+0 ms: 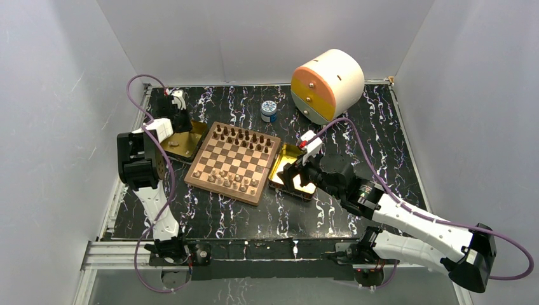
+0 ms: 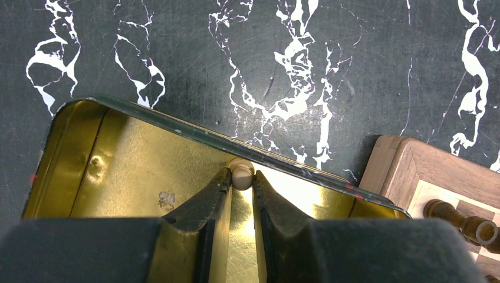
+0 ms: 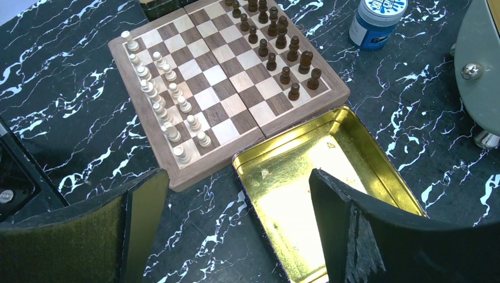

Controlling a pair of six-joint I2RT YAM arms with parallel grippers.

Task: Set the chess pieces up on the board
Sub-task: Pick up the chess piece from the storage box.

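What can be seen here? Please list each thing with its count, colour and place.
table: one, black with white veins, under everything
chessboard: one, brown checkered, middle of the table
dark pieces: many, dark brown, far rows of the chessboard
pale pieces: many, tan, near rows of the chessboard
left tray: one, gold, left of the chessboard
right tray: one, gold, right of the chessboard
loose pale piece: one, tan, at the left tray's wall
jar: one, blue, white lid, behind the chessboard
round drawer box: one, cream, orange, yellow, far right
left gripper: black, closed on the loose pale piece
right gripper: black, open, over the right tray
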